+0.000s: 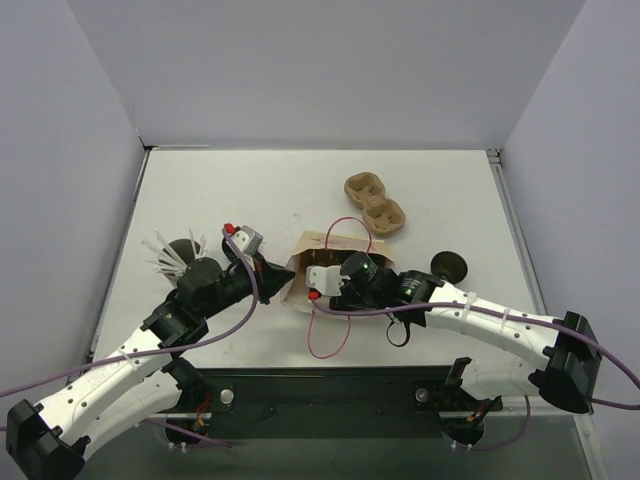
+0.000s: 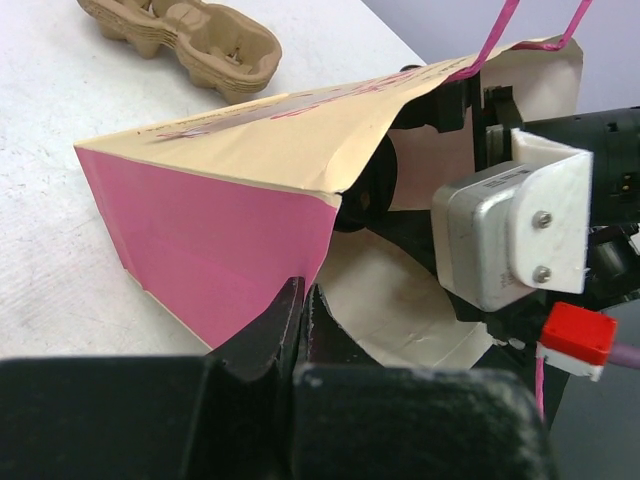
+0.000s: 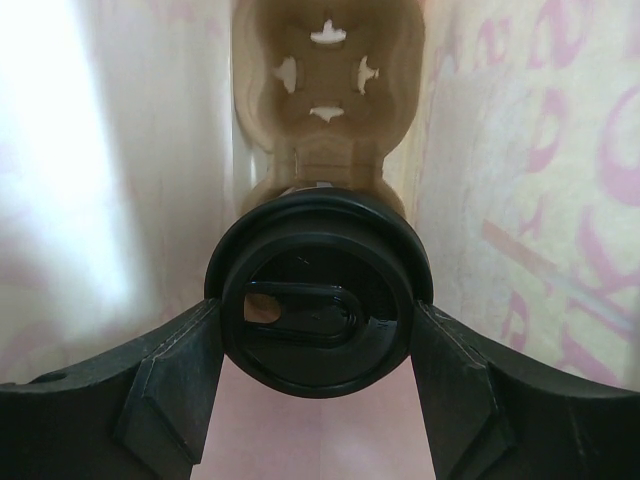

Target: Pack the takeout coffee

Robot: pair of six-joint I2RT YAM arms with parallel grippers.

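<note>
The paper bag (image 1: 325, 245) stands upright at the table's middle, mouth facing up; its pink side shows in the left wrist view (image 2: 220, 240). My left gripper (image 2: 303, 300) is shut on the bag's left mouth edge, also seen from above (image 1: 272, 278). My right gripper (image 3: 315, 312) reaches inside the bag and is shut on the takeout coffee (image 3: 318, 292), fingers (image 3: 170, 380) pressing both sides of its black lid. The cup body is hidden behind the lid. A brown pulp cup carrier (image 3: 325, 70) sits deeper inside the bag, just behind the cup.
A second pulp cup carrier (image 1: 375, 203) lies behind the bag, also in the left wrist view (image 2: 190, 35). A loose black lid (image 1: 449, 266) lies right of the bag. A dark cup with white sticks (image 1: 178, 252) stands at the left.
</note>
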